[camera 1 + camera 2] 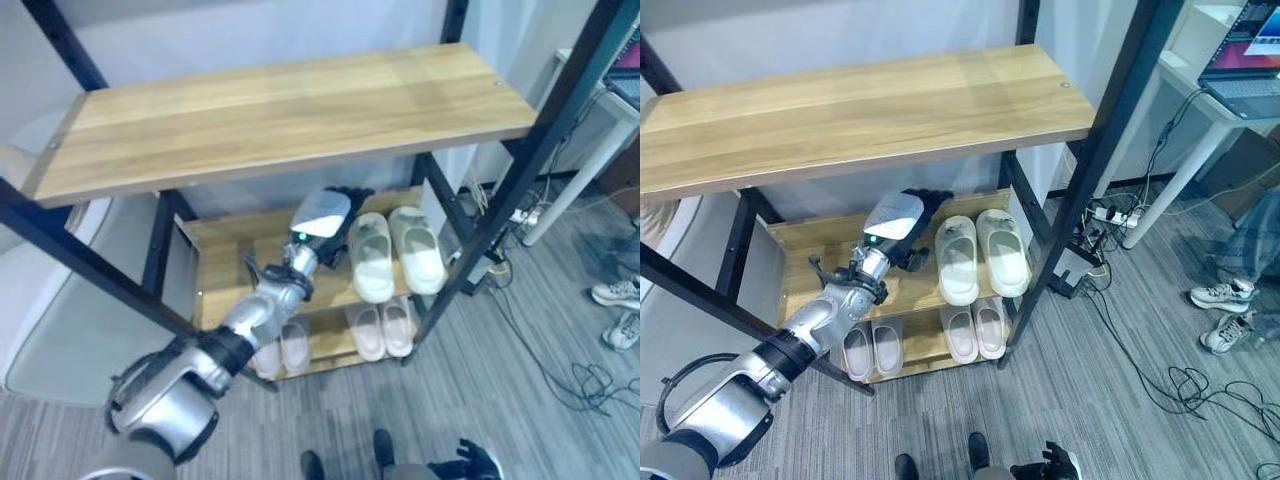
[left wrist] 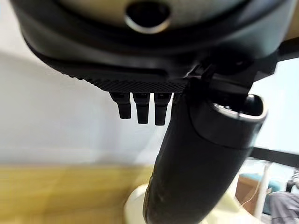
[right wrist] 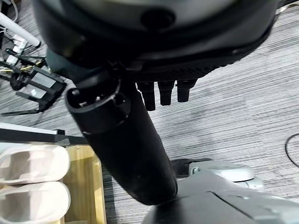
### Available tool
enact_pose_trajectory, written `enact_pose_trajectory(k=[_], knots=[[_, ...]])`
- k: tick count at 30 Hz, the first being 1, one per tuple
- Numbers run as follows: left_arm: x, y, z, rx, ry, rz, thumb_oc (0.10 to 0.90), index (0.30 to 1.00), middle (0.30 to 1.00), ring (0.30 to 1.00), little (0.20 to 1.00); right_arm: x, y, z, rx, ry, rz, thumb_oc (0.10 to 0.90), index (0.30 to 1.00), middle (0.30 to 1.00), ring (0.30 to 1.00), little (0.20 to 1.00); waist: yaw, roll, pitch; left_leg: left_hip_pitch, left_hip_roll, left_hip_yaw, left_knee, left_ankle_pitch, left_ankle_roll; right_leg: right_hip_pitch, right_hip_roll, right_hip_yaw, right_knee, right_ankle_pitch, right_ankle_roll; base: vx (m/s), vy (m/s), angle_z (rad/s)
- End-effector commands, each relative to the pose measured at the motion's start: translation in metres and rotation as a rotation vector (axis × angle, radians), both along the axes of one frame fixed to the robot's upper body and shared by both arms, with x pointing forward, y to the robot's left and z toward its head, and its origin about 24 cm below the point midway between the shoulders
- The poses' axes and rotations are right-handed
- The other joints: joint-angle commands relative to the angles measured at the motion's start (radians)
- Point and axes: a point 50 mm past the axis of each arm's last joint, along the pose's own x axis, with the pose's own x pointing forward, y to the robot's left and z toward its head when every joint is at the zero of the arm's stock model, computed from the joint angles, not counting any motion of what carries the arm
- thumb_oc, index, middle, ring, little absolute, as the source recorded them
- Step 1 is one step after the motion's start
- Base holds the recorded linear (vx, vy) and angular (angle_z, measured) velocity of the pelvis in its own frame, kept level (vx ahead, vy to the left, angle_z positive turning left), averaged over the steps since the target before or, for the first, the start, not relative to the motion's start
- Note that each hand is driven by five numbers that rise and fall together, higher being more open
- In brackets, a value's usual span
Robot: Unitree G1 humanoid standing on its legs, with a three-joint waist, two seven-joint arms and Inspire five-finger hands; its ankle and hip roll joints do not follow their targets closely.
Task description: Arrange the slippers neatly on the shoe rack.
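Observation:
A pair of cream slippers (image 1: 395, 250) lies side by side on the right half of the rack's middle shelf (image 1: 225, 270). My left hand (image 1: 325, 215) reaches onto that shelf just left of the pair. Its fingers (image 2: 140, 106) are straight and hold nothing, and the thumb (image 2: 196, 163) hangs beside a cream slipper (image 2: 135, 205). Two pale pairs sit on the bottom shelf, one on the right (image 1: 380, 328) and one on the left (image 1: 282, 348). My right hand (image 1: 470, 462) hangs low over the floor, open and empty (image 3: 161, 91).
The wide wooden top shelf (image 1: 280, 110) overhangs the middle one. Black frame posts (image 1: 520, 170) stand at the rack's corners. A power strip and cables (image 1: 520, 215) lie on the floor to the right, near a white table leg (image 1: 580, 170) and a person's shoes (image 1: 620, 292).

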Motion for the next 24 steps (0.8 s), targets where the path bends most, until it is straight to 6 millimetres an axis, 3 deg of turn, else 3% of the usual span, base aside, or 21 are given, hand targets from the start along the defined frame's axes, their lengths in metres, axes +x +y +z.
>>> enact_pose_trajectory(k=[1,4,5,9,24], knots=[[0.016,0.006,0.029,-0.082,-0.096,0.052,0.800,0.900,0.900,0.900,0.900,-0.008,-0.018,0.003,-0.056,-0.001,-0.021,0.800,0.900,0.900,0.900,0.900,0.016,0.008,-0.067,0.021,0.034,-0.079,-0.005,-0.098,-0.050,0.019,-0.026,-0.091,0.048,-0.127,0.068,0.00,0.000,0.00],[0.012,0.006,0.015,-0.128,-0.036,0.055,0.800,0.900,0.900,0.900,0.900,-0.009,-0.019,0.003,-0.066,0.001,-0.018,0.800,0.900,0.900,0.900,0.900,0.018,0.009,-0.067,0.017,0.033,-0.080,-0.005,-0.096,-0.047,0.016,-0.026,-0.089,0.045,-0.124,0.067,0.00,0.000,0.00],[0.006,0.004,0.001,-0.239,0.041,0.050,0.800,0.900,0.900,0.900,0.900,-0.008,-0.018,0.003,-0.066,-0.001,-0.021,0.800,0.900,0.900,0.900,0.900,0.019,0.008,-0.065,0.014,0.030,-0.082,-0.005,-0.095,-0.046,0.014,-0.027,-0.087,0.041,-0.120,0.065,0.00,0.000,0.00],[-0.002,0.000,-0.016,-0.443,0.133,0.066,0.800,0.900,0.900,0.900,0.900,-0.008,-0.018,0.003,-0.067,0.004,-0.041,0.800,0.900,0.900,0.900,0.900,0.018,0.011,-0.065,0.009,0.028,-0.085,-0.005,-0.093,-0.044,0.011,-0.027,-0.083,0.036,-0.116,0.062,0.00,0.000,0.00],[-0.010,-0.040,-0.017,-0.722,0.294,-0.066,0.800,0.900,0.900,0.900,0.900,0.005,-0.019,0.005,-0.066,-0.013,-0.065,0.800,0.900,0.900,0.900,0.900,0.006,0.038,-0.050,0.003,0.026,-0.080,-0.005,-0.085,-0.042,0.002,-0.028,-0.068,0.031,-0.106,0.062,0.00,0.000,0.00]])
